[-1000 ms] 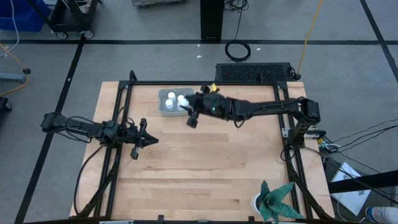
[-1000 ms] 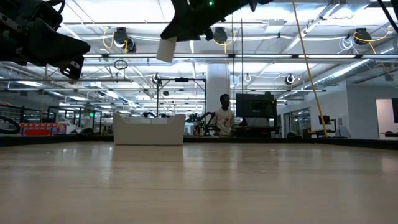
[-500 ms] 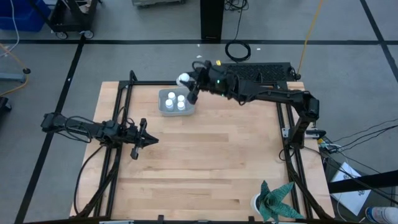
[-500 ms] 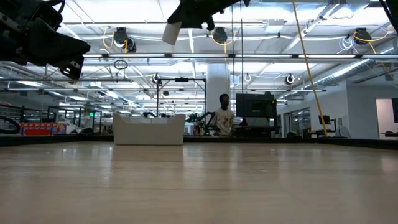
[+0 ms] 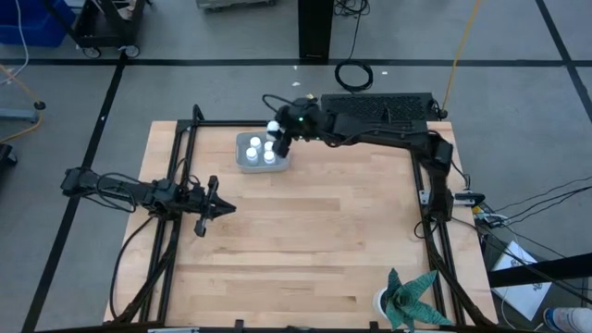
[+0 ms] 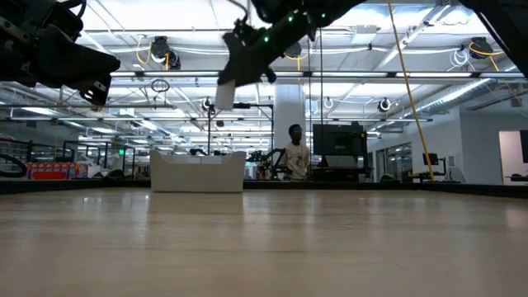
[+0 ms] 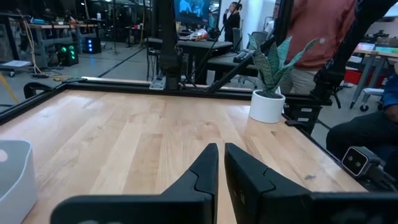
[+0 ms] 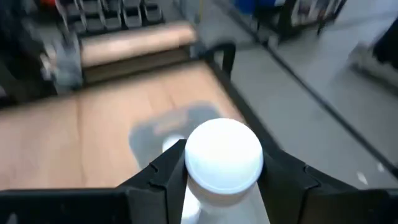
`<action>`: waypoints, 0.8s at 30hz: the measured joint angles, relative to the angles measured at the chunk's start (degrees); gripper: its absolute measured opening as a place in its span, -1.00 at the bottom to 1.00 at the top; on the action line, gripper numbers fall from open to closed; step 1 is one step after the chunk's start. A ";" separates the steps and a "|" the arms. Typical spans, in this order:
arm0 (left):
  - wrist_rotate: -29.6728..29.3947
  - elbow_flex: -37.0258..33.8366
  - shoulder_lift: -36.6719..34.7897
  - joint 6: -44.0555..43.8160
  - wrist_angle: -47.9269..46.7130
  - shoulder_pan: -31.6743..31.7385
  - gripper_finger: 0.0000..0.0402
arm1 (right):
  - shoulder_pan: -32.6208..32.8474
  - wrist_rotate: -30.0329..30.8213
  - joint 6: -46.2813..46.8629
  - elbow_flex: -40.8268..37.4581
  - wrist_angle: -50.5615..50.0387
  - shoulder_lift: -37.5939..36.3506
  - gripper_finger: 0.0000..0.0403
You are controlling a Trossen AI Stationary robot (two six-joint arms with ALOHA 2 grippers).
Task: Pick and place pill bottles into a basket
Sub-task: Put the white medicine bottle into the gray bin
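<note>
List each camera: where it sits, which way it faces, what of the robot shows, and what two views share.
High view: overhead, facing straight down; both arms, the basket, the right gripper.
Low view: table height, facing level into the room; arms enter from above, a person behind.
Left wrist view: on the left arm, facing past the shut left gripper toward a potted plant.
Right wrist view: on the right arm, facing down at the basket; its fingers hold a pill bottle.
High and right wrist views share bottle and basket.

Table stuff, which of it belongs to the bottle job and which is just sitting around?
Job: the held bottle in the right gripper; basket; four bottles inside it.
Sitting around: plant pot at the table corner; left gripper, idle and shut.
</note>
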 joint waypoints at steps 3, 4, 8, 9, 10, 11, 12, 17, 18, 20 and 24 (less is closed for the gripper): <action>0.00 -0.01 0.00 0.00 -0.07 -0.01 -0.85 | -0.33 -0.01 0.15 -0.04 -1.85 1.57 -0.26; 0.00 -0.01 0.00 0.00 -0.05 -0.01 -0.85 | -0.33 0.01 0.34 -0.04 -1.76 1.91 -0.26; 0.02 -0.01 0.00 0.00 0.03 0.01 -0.85 | -0.33 0.06 0.40 -0.02 -1.41 3.18 -0.26; 0.00 -0.01 -0.02 0.00 0.02 -0.01 -0.85 | -0.33 0.04 0.41 -0.14 -1.59 3.54 -0.26; 0.00 -0.01 -0.02 0.00 -0.02 0.00 -0.85 | -0.34 0.02 0.40 -0.42 -1.38 3.78 -0.26; 0.00 -0.01 0.00 0.00 -0.07 0.00 -0.85 | -0.43 -0.06 0.43 -0.91 -1.06 3.88 -0.26; 0.00 -0.01 0.00 0.00 -0.01 0.00 -0.85 | -0.50 -0.19 0.67 -1.50 -1.03 3.89 -0.26; 0.00 0.00 -0.02 0.00 0.01 0.02 -0.85 | -1.08 -0.50 1.75 -5.92 2.97 3.83 -0.26; 0.00 0.00 0.00 0.00 -0.03 -0.01 -0.85 | -1.36 -1.60 2.25 -6.44 3.38 3.91 -0.26; 0.00 -0.01 -0.02 0.00 0.03 0.00 -0.85 | -1.63 -3.12 3.00 -7.32 4.88 3.96 -0.26; 0.00 -0.01 -0.01 0.00 0.02 0.02 -0.85 | -1.78 -3.77 2.97 -9.08 8.37 4.37 -0.26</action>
